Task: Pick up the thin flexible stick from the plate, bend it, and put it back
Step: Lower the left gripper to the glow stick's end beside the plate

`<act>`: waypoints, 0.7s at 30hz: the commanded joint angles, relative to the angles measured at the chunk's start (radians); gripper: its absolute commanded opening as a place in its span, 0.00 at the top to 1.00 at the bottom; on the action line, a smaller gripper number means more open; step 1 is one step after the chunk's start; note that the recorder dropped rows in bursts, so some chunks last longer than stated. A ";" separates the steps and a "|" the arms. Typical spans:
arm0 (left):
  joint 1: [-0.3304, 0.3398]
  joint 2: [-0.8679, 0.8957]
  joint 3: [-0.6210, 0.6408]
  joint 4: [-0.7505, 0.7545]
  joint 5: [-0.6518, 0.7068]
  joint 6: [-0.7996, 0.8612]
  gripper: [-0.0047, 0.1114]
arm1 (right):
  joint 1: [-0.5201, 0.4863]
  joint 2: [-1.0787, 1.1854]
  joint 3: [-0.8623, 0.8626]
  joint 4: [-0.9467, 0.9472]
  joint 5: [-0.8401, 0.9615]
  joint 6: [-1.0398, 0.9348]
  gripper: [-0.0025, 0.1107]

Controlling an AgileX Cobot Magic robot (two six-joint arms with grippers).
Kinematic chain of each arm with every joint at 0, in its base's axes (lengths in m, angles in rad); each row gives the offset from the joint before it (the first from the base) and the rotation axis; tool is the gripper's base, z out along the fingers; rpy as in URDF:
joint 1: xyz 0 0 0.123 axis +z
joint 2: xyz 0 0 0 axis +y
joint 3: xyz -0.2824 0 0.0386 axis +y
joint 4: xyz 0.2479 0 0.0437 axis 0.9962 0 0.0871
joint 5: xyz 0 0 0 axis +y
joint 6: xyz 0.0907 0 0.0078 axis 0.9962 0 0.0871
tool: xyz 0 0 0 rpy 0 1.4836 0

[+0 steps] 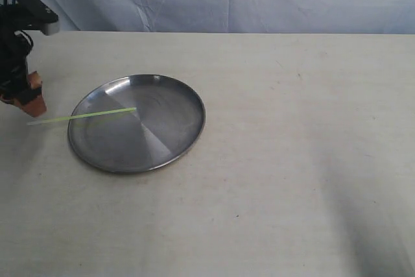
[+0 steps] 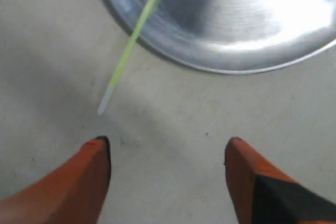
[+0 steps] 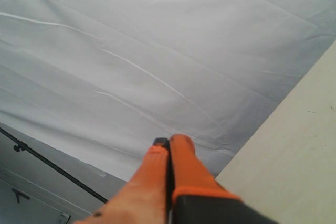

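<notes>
**Stick lying just ahead of my left claw, long axis running away from me**

I am holding my left claw [image 2: 168,142] wide apart well above the desk [image 1: 292,192], with nothing between the two orange fingers [image 2: 79,182] but bare surface. I am gripping nothing.

Just beyond the fingertips the thin flexible stick [image 2: 131,40] is lying with its pale near end raised off the desk. That end is sitting closer to one finger than to the other, so it is off the middle of my gap. From there the stick is running straight away from me, slanting a little, over the rim and onto the plate [image 2: 210,66]. In the exterior view its far end is resting near the plate's middle, so it is lying half on steel and half off. It is looking straight, with no bend that I can see.

I am judging that the stick's length is crossing the line my jaws close along, which suits a pinch. What I am needing is a short reach forward and a small sideways shift to centre the gap over it.

Farther off, my right claw [image 3: 169,142] is pressed closed on nothing, pointing up at the grey backdrop cloth [image 3: 157,51], well apart from the plate. My left arm is clearly the nearer one.
</notes>
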 commanded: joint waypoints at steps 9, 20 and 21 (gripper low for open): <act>-0.025 0.144 -0.007 0.123 -0.138 0.116 0.43 | 0.101 -0.005 0.001 -0.018 -0.039 -0.005 0.99; -0.025 0.287 -0.007 0.130 -0.264 0.142 0.44 | 0.137 -0.005 0.001 -0.018 -0.037 -0.007 0.99; -0.025 0.290 -0.007 0.135 -0.268 0.142 0.44 | 0.137 -0.005 0.001 -0.018 -0.035 -0.007 0.99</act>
